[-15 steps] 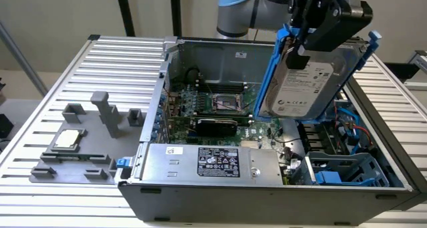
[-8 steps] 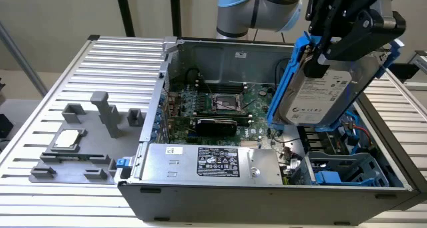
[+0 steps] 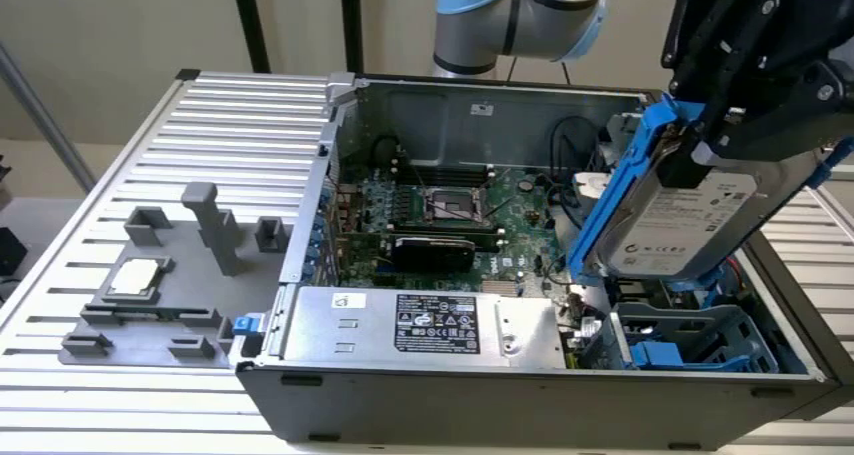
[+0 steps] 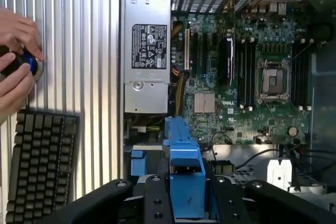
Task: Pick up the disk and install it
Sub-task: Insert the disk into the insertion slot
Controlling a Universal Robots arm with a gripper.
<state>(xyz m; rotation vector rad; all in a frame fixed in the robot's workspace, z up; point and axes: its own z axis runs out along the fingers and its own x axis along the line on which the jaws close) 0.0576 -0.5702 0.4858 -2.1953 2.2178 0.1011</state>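
Note:
The disk (image 3: 694, 220), a silver-grey drive with a white label in a bright blue carrier, hangs tilted above the open computer case (image 3: 441, 95), over its blue drive bay (image 3: 687, 340) at the exterior view's right. My black gripper (image 3: 747, 95) is shut on the disk's upper end. In the wrist view the blue carrier edge of the disk (image 4: 184, 163) sits clamped between the gripper's black fingers (image 4: 155, 198), with the motherboard (image 4: 247, 77) below.
A silver power-supply box (image 3: 420, 325) lies along the case's front. A grey fixture (image 3: 147, 305) holding a small CPU chip (image 3: 138, 276) stands on the slatted table at the exterior view's left. A person's hands (image 4: 16, 64) and a keyboard (image 4: 42, 156) are beside the case.

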